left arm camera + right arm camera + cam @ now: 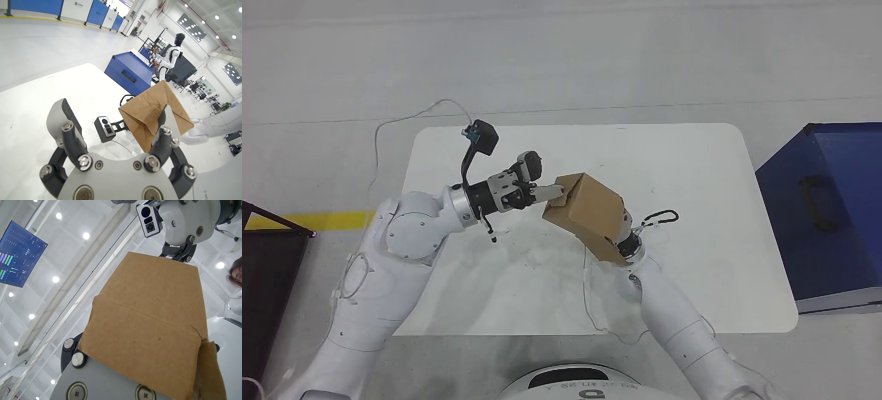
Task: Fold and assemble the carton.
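A brown carton (590, 212) is held tilted above the middle of the white table (692, 160). My right gripper (627, 243) is at its near right end, shut on the carton, and the cardboard (151, 317) hides its fingers. My left gripper (542, 180) is at the carton's left end and stands open (115, 106). One of its fingers (167, 121) lies against the folded end flaps of the carton (151, 106), while the other finger (66, 109) is well apart from it.
A blue bin (832, 215) stands off the table's right edge, and a dark frame (267, 260) to the left. A thin cable (412, 115) trails over the table's back left corner. A black cord loop (662, 217) sticks out by the right wrist.
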